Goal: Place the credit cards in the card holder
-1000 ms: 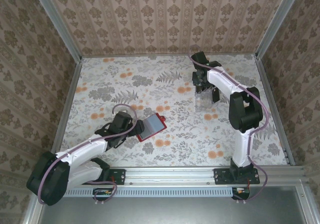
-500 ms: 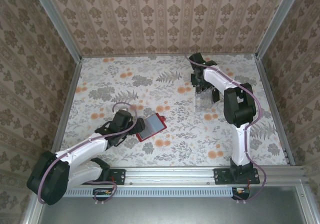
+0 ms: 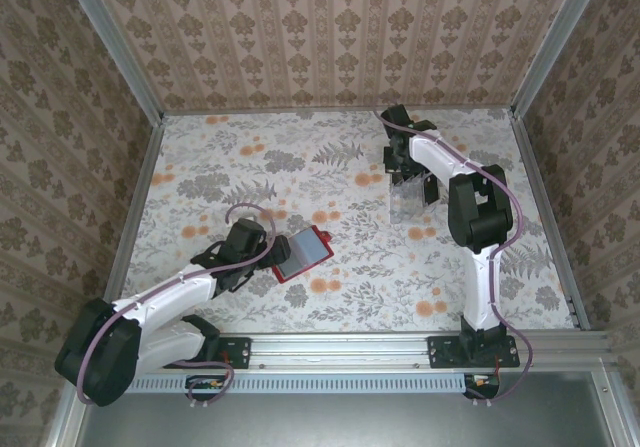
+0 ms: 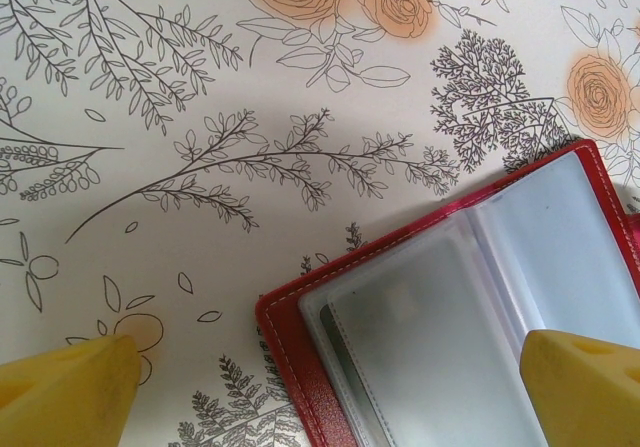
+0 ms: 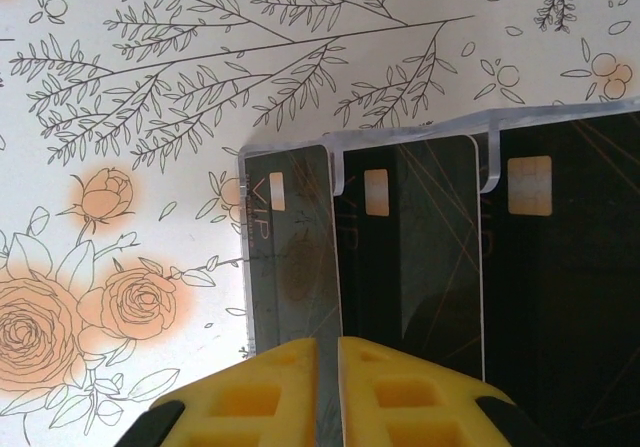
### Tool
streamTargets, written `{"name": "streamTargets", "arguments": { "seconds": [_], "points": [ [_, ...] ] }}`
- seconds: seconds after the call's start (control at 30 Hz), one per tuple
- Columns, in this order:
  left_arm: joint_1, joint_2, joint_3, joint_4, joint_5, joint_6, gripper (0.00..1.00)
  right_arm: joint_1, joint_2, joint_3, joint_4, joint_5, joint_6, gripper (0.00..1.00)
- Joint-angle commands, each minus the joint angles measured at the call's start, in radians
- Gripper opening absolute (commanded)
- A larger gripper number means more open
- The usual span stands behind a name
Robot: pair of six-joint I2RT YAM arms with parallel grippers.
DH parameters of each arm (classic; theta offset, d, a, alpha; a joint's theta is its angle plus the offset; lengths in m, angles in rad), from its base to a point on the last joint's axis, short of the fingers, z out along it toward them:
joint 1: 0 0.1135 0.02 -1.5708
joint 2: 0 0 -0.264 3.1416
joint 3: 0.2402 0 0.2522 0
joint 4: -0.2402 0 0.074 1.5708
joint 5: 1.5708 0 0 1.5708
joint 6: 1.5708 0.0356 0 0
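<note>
**Right wrist view.** The right gripper (image 5: 329, 392) has two blocky yellow plastic fingers (image 5: 265, 392) with square recesses. They are drawn together to a narrow slit and pinch a thin grey edge that runs on from the right side of the VIP card (image 5: 290, 257). This card is a flat rectangle with rounded corners. It looks glossy grey under glare and bears a small pale chip mark and lettering set sideways. Close beside it stand further credit cards (image 5: 420, 257), matt black with fine slanting lines and the same pale squares. Clear plastic lips of the rack (image 5: 420, 129) curl over their upper corners.

**Left wrist view.** The left gripper (image 4: 320, 397) has its jaws spread wide and holds nothing. One yellow fingertip (image 4: 60, 387) hangs over bare table, the other above the card holder (image 4: 290, 362). The holder lies open, showing a red cover with pale stitching round a rounded corner and translucent, frosted sleeves inside.

**Top view.** The holder rests flat near the middle of the table (image 3: 330, 167), just ahead of the left gripper. It is well apart from the rack at the far right. The table carries a smooth floral print of orange roses and grey ferns.
</note>
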Motion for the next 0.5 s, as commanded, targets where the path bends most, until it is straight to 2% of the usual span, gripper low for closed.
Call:
{"name": "streamTargets", "arguments": {
  "seconds": [0.0, 0.1, 0.47],
  "points": [
    [0.008, 0.001, 0.021, -0.008, -0.011, 0.008, 1.00, -0.001, 0.002, 0.001, -0.011, -0.056, 0.011, 0.18],
    [0.008, 0.002, 0.021, -0.009, -0.011, 0.008, 1.00, -0.001, -0.029, -0.012, 0.005, -0.070, 0.021, 0.26],
    [0.008, 0.016, 0.025, 0.003, -0.006, 0.007, 1.00, 0.015, -0.073, 0.007, -0.018, 0.001, -0.001, 0.32]
  ]
}}
